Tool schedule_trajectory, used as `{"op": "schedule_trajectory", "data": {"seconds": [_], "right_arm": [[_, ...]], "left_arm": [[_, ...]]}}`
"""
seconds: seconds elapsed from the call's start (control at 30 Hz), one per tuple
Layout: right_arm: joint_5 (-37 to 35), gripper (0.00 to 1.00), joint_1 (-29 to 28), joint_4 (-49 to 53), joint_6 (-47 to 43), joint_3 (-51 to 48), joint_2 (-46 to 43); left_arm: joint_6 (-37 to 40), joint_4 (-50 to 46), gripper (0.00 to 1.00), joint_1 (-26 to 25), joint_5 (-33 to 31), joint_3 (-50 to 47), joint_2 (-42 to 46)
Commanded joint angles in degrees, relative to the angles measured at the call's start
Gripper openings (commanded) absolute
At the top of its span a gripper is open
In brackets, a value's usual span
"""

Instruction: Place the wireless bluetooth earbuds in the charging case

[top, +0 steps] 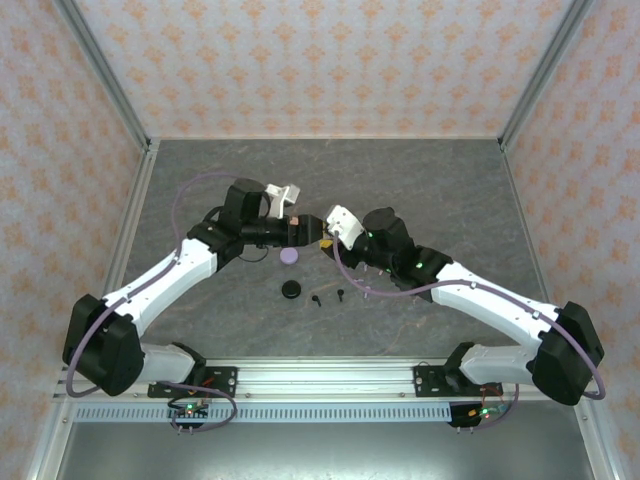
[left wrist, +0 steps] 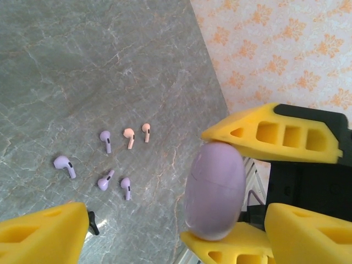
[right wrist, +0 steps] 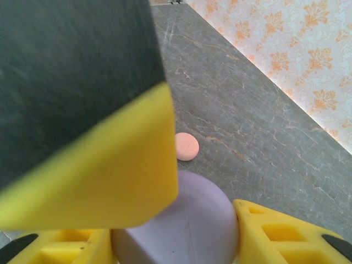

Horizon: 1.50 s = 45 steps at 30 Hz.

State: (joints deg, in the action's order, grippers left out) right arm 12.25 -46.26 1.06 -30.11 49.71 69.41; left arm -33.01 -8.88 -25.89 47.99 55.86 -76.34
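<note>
The lilac charging case (left wrist: 215, 190) is closed and held off the table on edge, with my right gripper (right wrist: 173, 236) shut on its two sides. In the right wrist view the case (right wrist: 192, 225) sits between that gripper's yellow pads. My left gripper (left wrist: 176, 225) is open, and its wide-set fingers (left wrist: 47, 236) straddle the case without touching it. One left finger looms over the case at close range in the right wrist view. Several lilac earbuds (left wrist: 65, 165), two pale pink ones (left wrist: 129, 136) and two black ones (left wrist: 93, 223) lie loose on the table.
A pink round case (right wrist: 187, 147) lies on the grey stone table (top: 420, 190). From above, a lilac disc (top: 290, 255), a black round case (top: 291, 290) and two black earbuds (top: 317, 298) lie just in front of the meeting grippers. Patterned walls (top: 320, 60) enclose the table.
</note>
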Motion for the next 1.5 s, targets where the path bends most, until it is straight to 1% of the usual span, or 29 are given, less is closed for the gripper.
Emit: {"op": "schedule_trajectory", "data": {"seconds": [0.0, 0.2, 0.47, 0.6, 0.7, 0.77, 0.8, 0.87, 0.93, 1.07, 1.13, 1.27, 1.33, 1.47], "right_arm": [[1.4, 0.47, -0.4, -1.9, -0.2, 0.4, -0.1], [1.3, 0.47, -0.4, -2.4, 0.8, 0.1, 0.1], [0.5, 0.47, -0.4, -3.7, 2.0, -0.6, 0.4], [0.2, 0.48, -0.4, -3.5, 2.4, -0.3, 0.6], [0.5, 0.53, -0.3, -1.8, 2.8, 0.4, 0.6], [1.2, 0.61, -0.2, -0.5, 3.4, 0.7, 0.4], [2.0, 0.66, 0.1, 0.2, 3.9, 0.8, 0.1], [4.1, 0.77, 1.0, 2.0, 4.9, 0.8, -0.5], [7.2, 0.86, 2.2, 4.3, 6.1, 0.7, -1.2], [14.1, 0.94, 5.2, 9.5, 7.5, 0.1, -4.3], [17.7, 0.96, 7.1, 11.5, 8.0, -0.5, -6.2], [24.1, 0.96, 11.3, 13.5, 9.4, -1.7, -9.4], [27.0, 0.93, 13.2, 11.8, 10.7, -2.8, -11.1], [30.7, 0.92, 14.8, 6.6, 12.6, -4.3, -12.8]], "left_arm": [[-0.4, 3.3, 0.79, -0.7, 2.6, 2.0, -0.6], [-0.9, 4.9, 0.68, -1.5, 5.2, 2.6, -2.3], [-0.4, 4.3, 0.42, -1.8, 7.6, 2.9, -2.6], [-0.1, 4.3, 0.32, -1.7, 8.4, 2.9, -2.1], [1.0, 3.5, 0.26, -1.8, 8.2, 3.0, -1.2], [2.1, 2.1, 0.24, -1.8, 7.0, 3.2, -0.4], [2.1, 1.7, 0.24, -1.7, 6.0, 3.1, 0.1], [4.6, 1.0, 0.21, -1.7, 3.8, 3.1, 0.7], [5.8, 1.0, 0.17, -1.7, 0.9, 2.7, 1.4], [8.8, 5.1, 0.09, -1.8, -2.5, 0.4, 3.0], [10.7, 8.6, 0.08, -1.7, -3.2, -1.4, 4.2], [16.4, 10.4, 0.02, -1.7, -5.8, -3.2, 6.0], [19.4, 12.6, 0.02, -1.9, -5.6, -4.8, 7.2], [25.2, 15.9, 0.0, -2.3, -4.6, -7.0, 9.5]]}}
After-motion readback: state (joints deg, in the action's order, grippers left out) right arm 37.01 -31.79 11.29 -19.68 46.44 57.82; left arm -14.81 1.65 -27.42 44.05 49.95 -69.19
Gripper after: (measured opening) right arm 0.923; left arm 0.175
